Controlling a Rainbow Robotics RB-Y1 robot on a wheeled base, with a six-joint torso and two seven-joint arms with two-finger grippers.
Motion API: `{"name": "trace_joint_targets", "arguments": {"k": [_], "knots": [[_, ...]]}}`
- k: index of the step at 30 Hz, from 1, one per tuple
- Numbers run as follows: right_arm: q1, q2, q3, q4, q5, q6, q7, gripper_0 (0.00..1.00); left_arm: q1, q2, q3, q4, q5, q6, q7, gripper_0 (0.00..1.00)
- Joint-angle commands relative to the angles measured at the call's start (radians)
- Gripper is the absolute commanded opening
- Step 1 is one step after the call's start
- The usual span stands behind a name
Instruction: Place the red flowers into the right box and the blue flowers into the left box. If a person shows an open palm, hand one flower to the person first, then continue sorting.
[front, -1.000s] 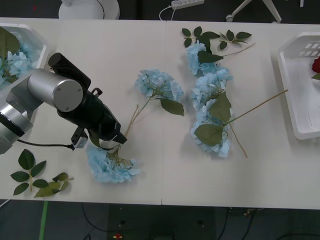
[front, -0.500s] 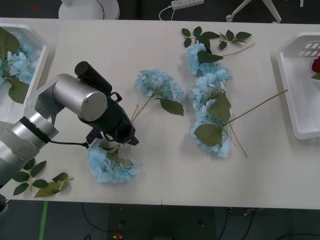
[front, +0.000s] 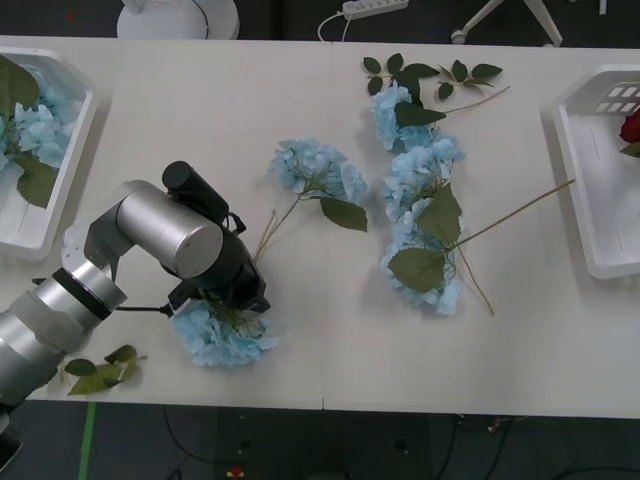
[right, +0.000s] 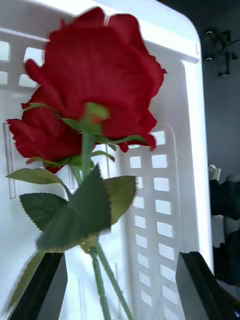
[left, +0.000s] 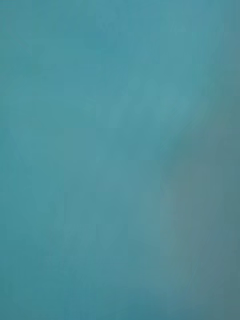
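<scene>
Because the blue flower (front: 222, 335) under the left gripper (front: 232, 305) is a fluffy fabric head on a thin stem, it is judged light, soft and easily crushed; the better hold is the stem just above the head, not the petals. It lies at the table's (front: 300, 100) near edge, at 7 o'clock from the centre. The left gripper is pressed down over it; whether its fingers are spread or closed cannot be told. More blue flowers (front: 420, 215) lie at the centre and toward 1 o'clock. The left box (front: 60, 215) sits at 9 o'clock, already holding blue heads. The right gripper (right: 120, 287) hangs open over the right box (front: 590, 200) at 3 o'clock, above red flowers (right: 95, 85), gripping nothing.
</scene>
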Motion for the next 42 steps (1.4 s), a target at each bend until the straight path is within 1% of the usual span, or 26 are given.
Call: {"name": "trace_joint_targets", "arguments": {"k": [1, 4, 7, 8, 9, 10, 11, 12, 13, 17, 23, 24, 27, 29, 32, 37, 41, 42], "knots": [[-0.049, -0.043, -0.033, -0.005, -0.086, -0.004, 0.058, 0.76, 0.076, -0.028, -0.005, -0.033, -0.073, -0.022, 0.012, 1.0], [-0.049, -0.067, -0.07, -0.032, -0.138, 0.03, 0.135, 0.81, 0.088, -0.033, -0.007, -0.043, -0.092, -0.025, -0.002, 1.0], [-0.049, -0.095, -0.097, -0.081, -0.195, 0.083, 0.223, 0.88, 0.088, -0.035, -0.008, -0.043, -0.101, -0.024, -0.006, 1.0], [-0.049, -0.104, -0.099, -0.097, -0.209, 0.094, 0.246, 0.9, 0.088, -0.035, -0.007, -0.043, -0.104, -0.025, -0.008, 0.94], [-0.049, -0.11, -0.1, -0.111, -0.218, 0.103, 0.259, 0.9, 0.088, -0.036, -0.008, -0.043, -0.105, -0.024, -0.008, 0.8], [-0.049, -0.12, -0.102, -0.134, -0.236, 0.117, 0.289, 0.92, 0.089, -0.036, -0.008, -0.043, -0.108, -0.024, -0.009, 0.45], [-0.049, -0.126, -0.104, -0.149, -0.249, 0.126, 0.312, 0.93, 0.089, -0.036, -0.008, -0.043, -0.11, -0.024, -0.009, 0.26], [-0.049, -0.133, -0.102, -0.172, -0.262, 0.132, 0.344, 0.94, 0.091, -0.036, -0.008, -0.043, -0.113, -0.021, -0.013, 0.04], [-0.049, -0.135, -0.102, -0.183, -0.272, 0.139, 0.365, 0.95, 0.092, -0.036, -0.008, -0.043, -0.115, -0.016, -0.014, 0.0], [-0.049, -0.141, -0.102, -0.233, -0.319, 0.165, 0.457, 0.95, 0.094, -0.036, -0.01, -0.043, -0.118, 0.027, -0.031, 0.0], [-0.048, -0.143, -0.097, -0.304, -0.423, 0.29, 0.572, 0.96, 0.092, -0.036, -0.007, -0.043, -0.127, 0.047, -0.042, 0.0], [-0.048, -0.144, -0.082, -0.334, -0.439, 0.341, 0.591, 0.96, 0.094, -0.036, -0.002, -0.043, -0.131, 0.067, -0.045, 0.0], [-0.048, -0.149, -0.034, -0.414, -0.445, 0.427, 0.585, 0.96, 0.094, -0.036, 0.01, -0.044, -0.133, 0.098, -0.054, 0.0], [-0.049, -0.153, 0.004, -0.46, -0.448, 0.459, 0.58, 0.96, 0.094, -0.035, 0.021, -0.047, -0.135, 0.107, -0.06, 0.0], [-0.048, -0.153, 0.041, -0.488, -0.465, 0.476, 0.566, 0.96, 0.094, -0.024, 0.039, -0.062, -0.138, 0.127, -0.069, 0.0], [-0.048, -0.15, 0.093, -0.488, -0.486, 0.476, 0.506, 0.96, 0.08, 0.03, 0.088, -0.151, -0.141, 0.229, -0.14, 0.0], [-0.048, -0.14, 0.134, -0.488, -0.495, 0.475, 0.427, 0.96, 0.051, 0.105, 0.15, -0.271, -0.191, 0.368, -0.298, 0.0], [-0.048, -0.135, 0.134, -0.488, -0.497, 0.472, 0.419, 0.96, 0.045, 0.114, 0.156, -0.285, -0.202, 0.381, -0.321, 0.0]]}}
